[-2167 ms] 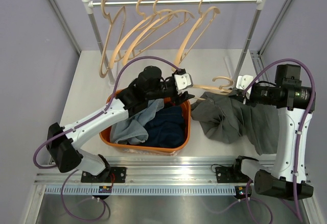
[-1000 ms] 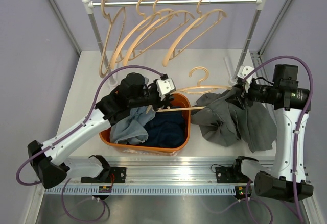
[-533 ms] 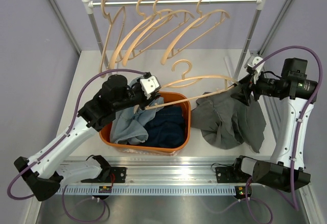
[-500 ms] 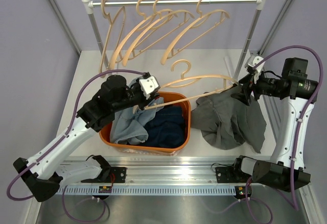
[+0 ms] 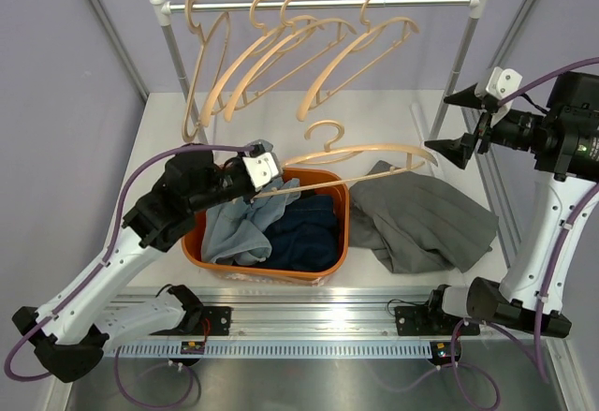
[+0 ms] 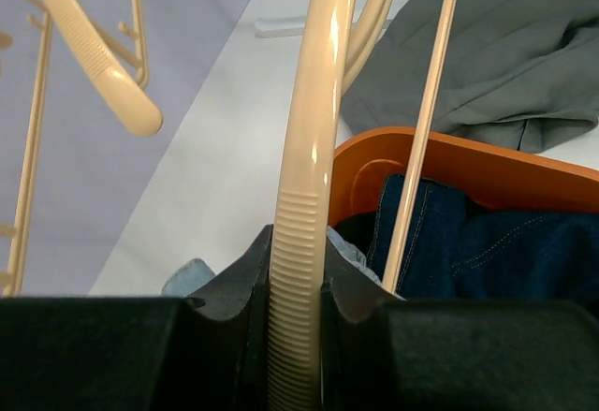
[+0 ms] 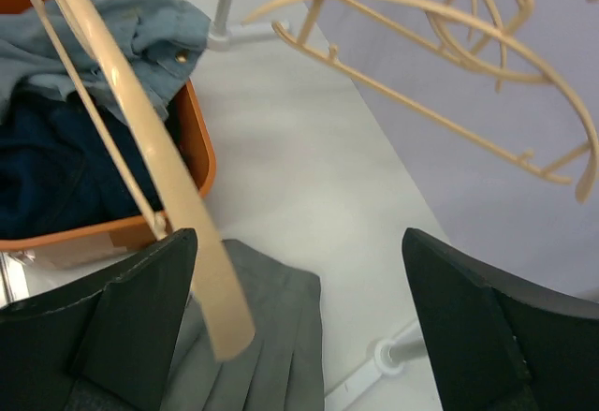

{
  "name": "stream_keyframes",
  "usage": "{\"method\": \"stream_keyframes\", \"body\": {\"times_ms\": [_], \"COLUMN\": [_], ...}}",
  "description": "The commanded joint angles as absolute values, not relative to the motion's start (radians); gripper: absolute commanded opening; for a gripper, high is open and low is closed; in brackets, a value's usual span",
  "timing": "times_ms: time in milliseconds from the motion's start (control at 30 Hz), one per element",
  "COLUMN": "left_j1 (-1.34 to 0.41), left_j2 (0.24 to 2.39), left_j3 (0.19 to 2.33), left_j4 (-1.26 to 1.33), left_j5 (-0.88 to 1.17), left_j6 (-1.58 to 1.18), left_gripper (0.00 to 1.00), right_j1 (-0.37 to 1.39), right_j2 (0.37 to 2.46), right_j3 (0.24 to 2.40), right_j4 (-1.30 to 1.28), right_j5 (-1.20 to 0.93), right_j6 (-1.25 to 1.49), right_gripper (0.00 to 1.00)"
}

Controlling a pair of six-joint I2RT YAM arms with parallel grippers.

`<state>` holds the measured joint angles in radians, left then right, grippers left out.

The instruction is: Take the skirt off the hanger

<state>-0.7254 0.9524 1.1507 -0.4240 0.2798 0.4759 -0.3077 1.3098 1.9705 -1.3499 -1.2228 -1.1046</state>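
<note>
The grey skirt [image 5: 421,224] lies crumpled on the table, right of the basket and clear of the hanger. My left gripper [image 5: 255,175] is shut on the ribbed end of a beige hanger [image 5: 374,156], holding it in the air over the basket. In the left wrist view the hanger arm [image 6: 309,149] runs up from between my jaws, with the skirt [image 6: 505,55] beyond it. My right gripper [image 5: 440,123] is raised above the skirt's far right side, open and holding nothing. The right wrist view shows the hanger's free end [image 7: 201,242] over the skirt [image 7: 271,355].
An orange basket [image 5: 342,228] holding jeans [image 5: 309,233] and a light blue garment [image 5: 234,233] sits at front centre. A clothes rail [image 5: 318,4] with several empty beige hangers stands at the back; its right post [image 5: 459,74] is close to my right gripper.
My right gripper opened, let go of the skirt and rose to the upper right. The skirt dropped flat onto the table, off the hanger. My left arm drew the hanger leftward.
</note>
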Motion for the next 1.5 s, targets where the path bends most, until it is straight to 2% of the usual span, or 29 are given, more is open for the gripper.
{"method": "stream_keyframes", "body": {"times_ms": [0,167,400,533,633,667,767,800,867,900,933,967,1033,1067,1133,1167,1267,1367,1467], "left_j1": [-0.723,-0.724,-0.727,-0.73,-0.735,-0.736,-0.742,-0.744,-0.744,-0.744,-0.744,-0.745,-0.744,-0.744,-0.744,-0.745,-0.742,-0.742,-0.741], "left_j2": [0.974,1.096,1.198,1.219,1.226,1.229,1.244,1.246,1.246,1.244,1.238,1.229,1.218,1.21,1.186,1.177,1.143,1.1,1.052], "left_j3": [1.178,1.268,1.379,1.403,1.405,1.404,1.402,1.399,1.382,1.375,1.365,1.358,1.33,1.321,1.295,1.292,1.29,1.289,1.284], "left_j4": [-0.361,-0.367,-0.345,-0.341,-0.324,-0.319,-0.313,-0.302,-0.279,-0.246,-0.227,-0.207,-0.138,-0.091,-0.051,-0.037,-0.018,-0.032,-0.063], "left_j5": [0.396,0.463,0.525,0.532,0.545,0.546,0.535,0.531,0.515,0.508,0.491,0.479,0.439,0.419,0.37,0.355,0.29,0.22,0.134], "left_j6": [0.577,0.638,0.68,0.687,0.696,0.695,0.695,0.692,0.67,0.657,0.634,0.618,0.553,0.536,0.485,0.473,0.431,0.397,0.359], "left_gripper": [0.0,0.0,0.0,0.0,0.0,0.0,0.0,0.0,0.0,0.0,0.0,0.03,0.13,0.33,0.57,0.74,0.94,0.99,0.99], "right_j1": [-0.226,0.061,0.146,0.15,0.15,0.15,0.15,0.15,0.15,0.15,0.15,0.15,0.15,0.15,0.149,0.147,0.12,-0.004,-0.145], "right_j2": [1.331,1.304,1.273,1.264,1.266,1.267,1.278,1.272,1.258,1.253,1.249,1.235,1.223,1.209,1.192,1.175,1.141,1.123,1.126], "right_j3": [2.055,1.996,1.898,1.824,1.802,1.804,1.824,1.825,1.825,1.822,1.821,1.816,1.796,1.787,1.75,1.734,1.668,1.632,1.62], "right_j4": [-1.641,-1.625,-1.629,-1.612,-1.614,-1.62,-1.641,-1.643,-1.641,-1.641,-1.641,-1.641,-1.641,-1.641,-1.638,-1.634,-1.615,-1.603,-1.563], "right_j5": [-1.31,-1.115,-0.999,-0.941,-0.928,-0.931,-0.939,-0.939,-0.939,-0.937,-0.936,-0.931,-0.911,-0.904,-0.864,-0.85,-0.812,-0.85,-0.845], "right_j6": [-1.011,-0.968,-0.996,-1.017,-1.029,-1.034,-1.034,-1.034,-1.037,-1.035,-1.035,-1.034,-1.034,-1.034,-1.031,-1.023,-1.008,-1.0,-0.95], "right_gripper": [0.99,1.0,0.99,0.94,0.83,0.72,0.5,0.35,0.22,0.1,0.03,0.0,0.0,0.0,0.0,0.0,0.0,0.0,0.0]}}
